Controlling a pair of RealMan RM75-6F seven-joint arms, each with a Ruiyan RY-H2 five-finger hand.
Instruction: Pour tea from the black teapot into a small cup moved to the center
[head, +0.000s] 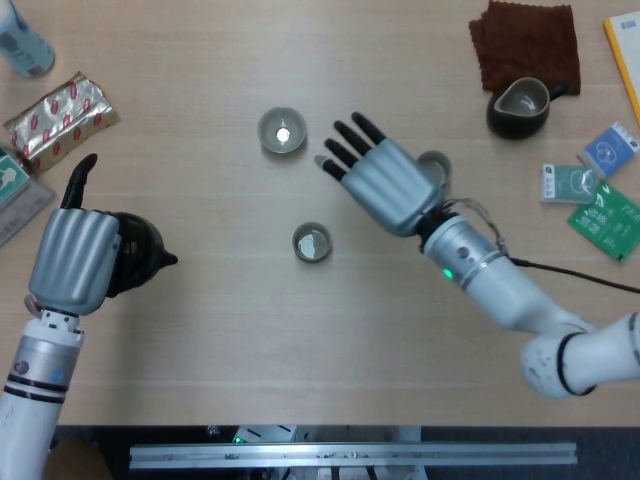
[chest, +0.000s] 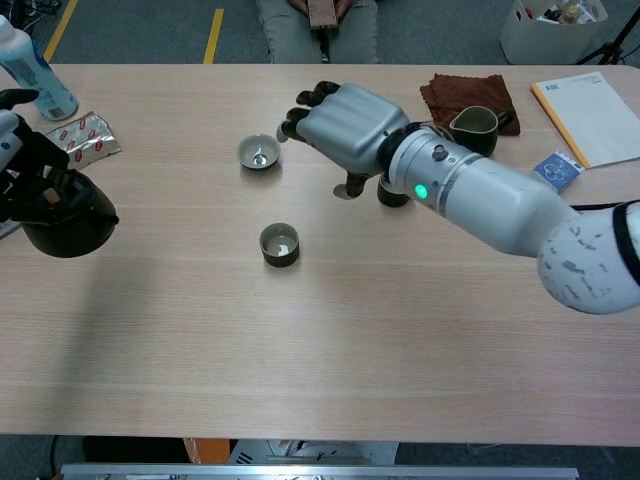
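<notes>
A small dark cup stands alone near the middle of the table. My right hand hovers above and to the right of it, fingers spread, holding nothing. The black teapot is at the left, lifted slightly, and my left hand grips its handle. A second small cup stands farther back. A third cup is mostly hidden behind my right hand.
A dark pitcher sits just in front of a brown cloth at the back right. Tea packets and a yellow-edged notebook lie at the right. A foil packet and a bottle are at the back left.
</notes>
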